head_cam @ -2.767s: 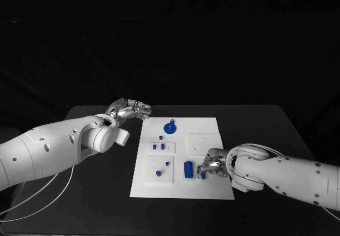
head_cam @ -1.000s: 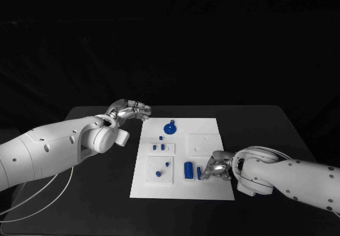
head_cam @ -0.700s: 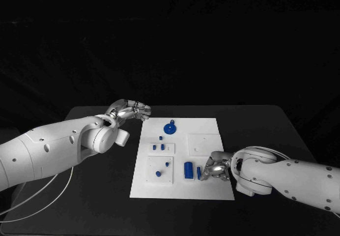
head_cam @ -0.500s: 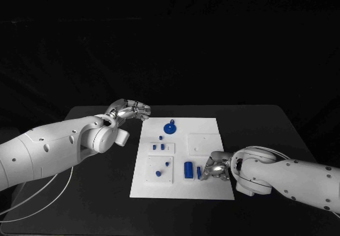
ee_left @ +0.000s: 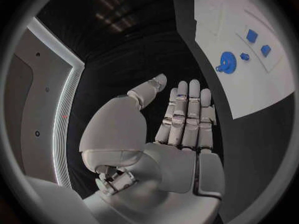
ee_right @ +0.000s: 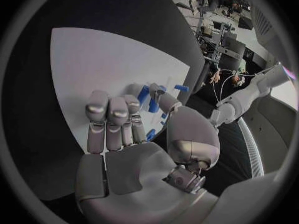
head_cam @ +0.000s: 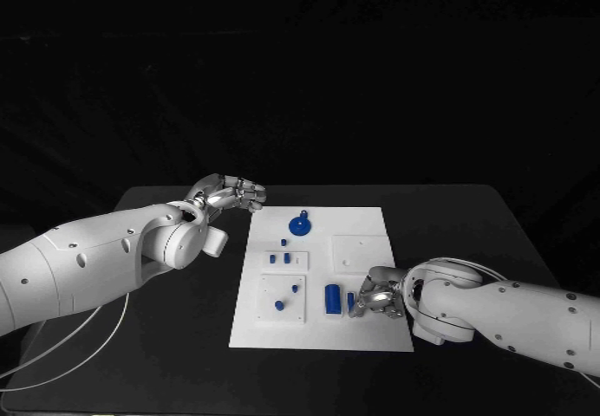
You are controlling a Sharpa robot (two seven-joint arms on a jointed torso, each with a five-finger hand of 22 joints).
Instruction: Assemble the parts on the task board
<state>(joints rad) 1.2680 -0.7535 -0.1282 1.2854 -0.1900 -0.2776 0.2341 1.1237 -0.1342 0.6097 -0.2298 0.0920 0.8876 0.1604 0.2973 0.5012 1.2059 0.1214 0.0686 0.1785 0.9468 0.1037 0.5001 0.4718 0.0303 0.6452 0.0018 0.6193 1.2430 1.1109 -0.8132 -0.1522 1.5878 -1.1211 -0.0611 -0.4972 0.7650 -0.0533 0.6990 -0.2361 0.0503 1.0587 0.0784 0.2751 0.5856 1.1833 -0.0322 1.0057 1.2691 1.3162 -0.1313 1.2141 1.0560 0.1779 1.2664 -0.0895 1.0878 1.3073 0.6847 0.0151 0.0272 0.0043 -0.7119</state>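
Observation:
The white task board lies in the middle of the black table. On it are a blue gear-like part, some small blue pieces and a tall blue block. My right hand hovers over the board's near right part. Its thumb and a finger are near a small blue piece just right of the block. In the right wrist view the same piece sits on the board beyond the fingers of the right hand. My left hand hovers off the board's far left corner, holding nothing, fingers straight.
Two raised white plates on the board's left half carry small blue pegs. Bare black table lies right of the board and also left of it, under my left arm. The gear-like part shows beyond my left fingertips.
My right hand has shifted slightly left along the board's near part, while the small blue piece has stayed beside the tall block. The left hand has not moved.

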